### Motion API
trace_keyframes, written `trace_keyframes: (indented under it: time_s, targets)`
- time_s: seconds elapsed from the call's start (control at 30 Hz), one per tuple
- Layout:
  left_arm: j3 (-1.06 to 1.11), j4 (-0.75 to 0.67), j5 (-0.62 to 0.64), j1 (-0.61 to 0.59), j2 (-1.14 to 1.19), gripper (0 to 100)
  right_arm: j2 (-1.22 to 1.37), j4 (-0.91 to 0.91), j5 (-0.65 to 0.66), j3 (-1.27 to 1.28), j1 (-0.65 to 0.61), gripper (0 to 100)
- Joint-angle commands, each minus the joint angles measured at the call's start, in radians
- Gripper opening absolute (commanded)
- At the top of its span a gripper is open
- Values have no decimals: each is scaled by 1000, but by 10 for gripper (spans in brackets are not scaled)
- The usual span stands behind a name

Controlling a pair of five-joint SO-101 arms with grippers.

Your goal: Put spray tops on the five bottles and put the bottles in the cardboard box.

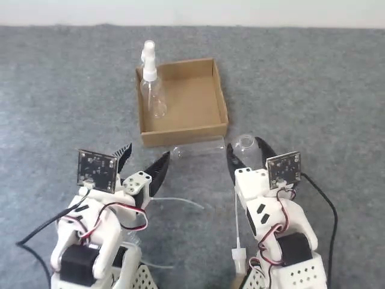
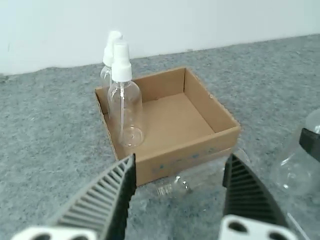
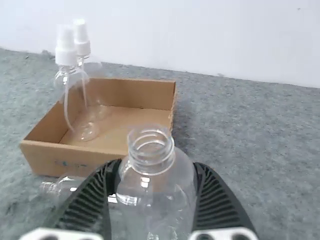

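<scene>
The cardboard box (image 1: 207, 123) sits at mid-table. Two clear bottles with white spray tops stand along its left wall, one (image 1: 153, 90) (image 2: 125, 107) (image 3: 70, 82) in front of the other (image 1: 147, 49) (image 2: 111, 47) (image 3: 81, 40). A topless bottle (image 1: 198, 149) (image 2: 182, 184) (image 3: 59, 186) lies on its side against the box's near wall. My right gripper (image 1: 246, 152) (image 3: 154, 175) is shut on an upright, topless bottle (image 1: 245, 143) (image 3: 152, 170) (image 2: 300, 160) right of the lying one. My left gripper (image 1: 143, 161) (image 2: 180, 192) is open, just short of the lying bottle.
Loose spray tops with thin tubes lie on the grey carpet near the arm bases: one (image 1: 239, 256) by the right arm, a tube (image 1: 177, 201) between the arms, and another tube (image 1: 157, 265) by the left base. A pale wall (image 2: 150, 20) rises behind the box.
</scene>
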Motion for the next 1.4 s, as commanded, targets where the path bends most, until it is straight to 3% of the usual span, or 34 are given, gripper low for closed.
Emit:
trace_keyframes:
  time_s: [0.0, 0.27, 0.47, 0.63, 0.8, 1.03, 1.37]
  targets:
    - [-107, 6, -29, 6, 120, 268, -19, -70, -9, -69, 65, 13]
    - [-271, 32, -38, 120, 545, 270, -19, -114, -126, -78, 239, 15]
    - [-302, 26, -17, 281, 710, 269, -21, -163, -221, -78, 398, 13]
    - [-303, 25, 75, 347, 801, 269, -19, -170, -227, -78, 421, 13]
    - [-343, 68, 80, 230, 842, 271, -19, -170, -224, -74, 421, 13]
    - [-432, 253, 81, -11, 961, 272, -19, -170, -224, -72, 420, 13]
    - [-446, 282, 81, -209, 1171, 272, -19, -170, -222, -71, 420, 13]
